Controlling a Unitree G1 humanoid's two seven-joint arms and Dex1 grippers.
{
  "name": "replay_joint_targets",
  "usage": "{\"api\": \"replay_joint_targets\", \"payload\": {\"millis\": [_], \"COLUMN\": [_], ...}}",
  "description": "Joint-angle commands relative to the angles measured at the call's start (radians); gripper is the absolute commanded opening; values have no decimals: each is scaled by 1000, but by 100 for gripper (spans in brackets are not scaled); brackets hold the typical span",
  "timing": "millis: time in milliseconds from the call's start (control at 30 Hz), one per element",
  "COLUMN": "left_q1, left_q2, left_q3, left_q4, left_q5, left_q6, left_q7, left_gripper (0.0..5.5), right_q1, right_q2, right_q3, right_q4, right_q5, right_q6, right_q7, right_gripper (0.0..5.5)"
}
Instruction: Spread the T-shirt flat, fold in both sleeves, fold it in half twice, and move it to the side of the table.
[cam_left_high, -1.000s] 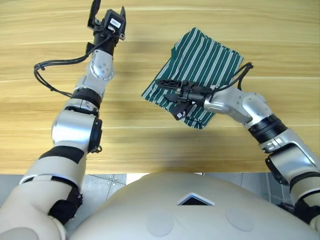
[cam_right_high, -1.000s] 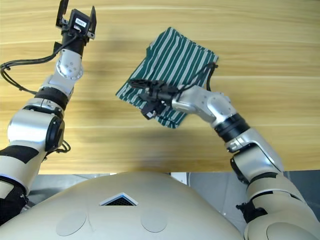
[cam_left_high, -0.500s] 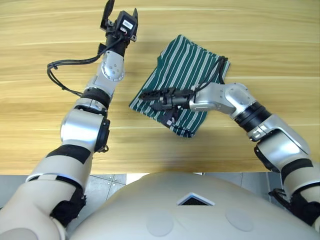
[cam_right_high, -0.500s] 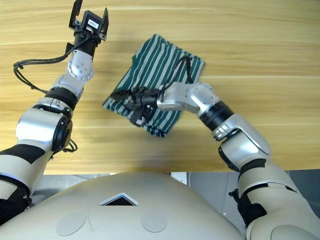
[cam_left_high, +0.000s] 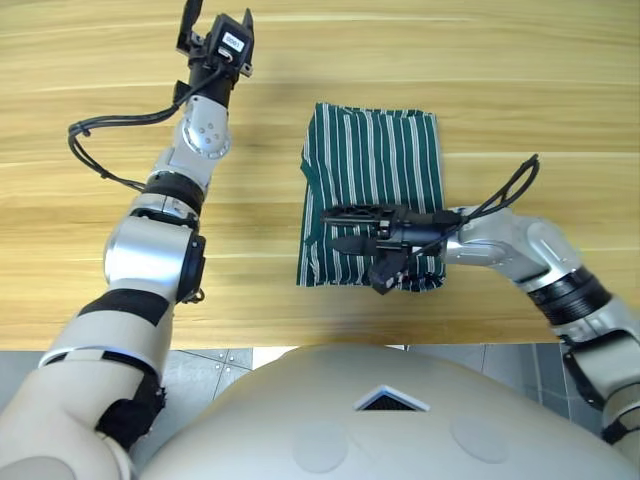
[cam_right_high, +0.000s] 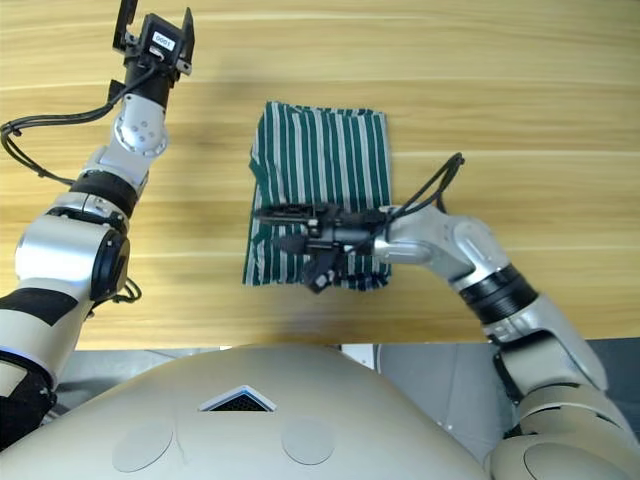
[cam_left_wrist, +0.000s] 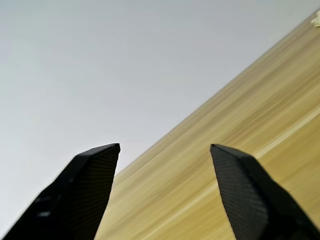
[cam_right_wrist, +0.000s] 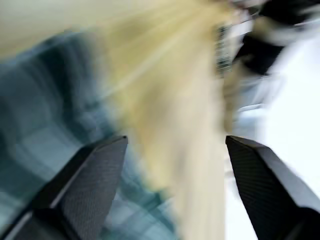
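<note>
Wood table (cam_left_high: 520, 80), folded green-striped T-shirt (cam_left_high: 372, 170) lying mid-table, squared up. Right gripper (cam_left_high: 332, 228) over its near half, fingers spread, pinching nothing. Left gripper (cam_left_high: 217, 18) far left, fingers spread too. Folding looks done; next: draw both arms back, clear of the shirt.

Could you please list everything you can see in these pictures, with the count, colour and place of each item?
T-shirt: one, dark green with white stripes, folded into a rectangle, lying in the middle of the table close to its near edge.
table: one, light wood with lengthwise grain, spanning the whole scene under the shirt.
left gripper: one, black, open, out over bare wood at the far left, well apart from the shirt.
right gripper: one, black, open, over the near half of the shirt with its fingers pointing to the robot's left; whether it touches the cloth cannot be told.
</note>
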Motion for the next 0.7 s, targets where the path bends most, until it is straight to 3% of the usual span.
{"api": "replay_joint_targets", "payload": {"millis": [33, 133, 200, 267, 500, 700], "left_q1": [124, 401, 620, 798, 955, 907], "left_q2": [129, 303, 431, 549, 721, 664], "left_q3": [22, -21, -96, -139, -149, -237], "left_q4": [-139, -436, -607, -771, -1121, -1167], "left_q5": [-41, -85, 47, 95, 14, -18], "left_q6": [-201, -378, -358, -317, -185, -178], "left_q7": [-78, -272, -393, -526, -802, -915], "left_gripper": [336, 336, 336, 336, 336, 336], "right_q1": [58, 170, 256, 386, 649, 707], "right_q2": [47, -21, -135, -233, -325, -374], "right_q3": [-153, -344, -471, -528, -451, -417], "right_q4": [-80, -14, 124, 232, 91, -49], "right_q5": [268, 299, 137, 2, -98, -106], "right_q6": [99, 131, 118, 143, 197, 217], "right_q7": [-52, -96, -158, -198, -11, 114], "right_gripper": [363, 363, 363, 363, 363, 363]}}
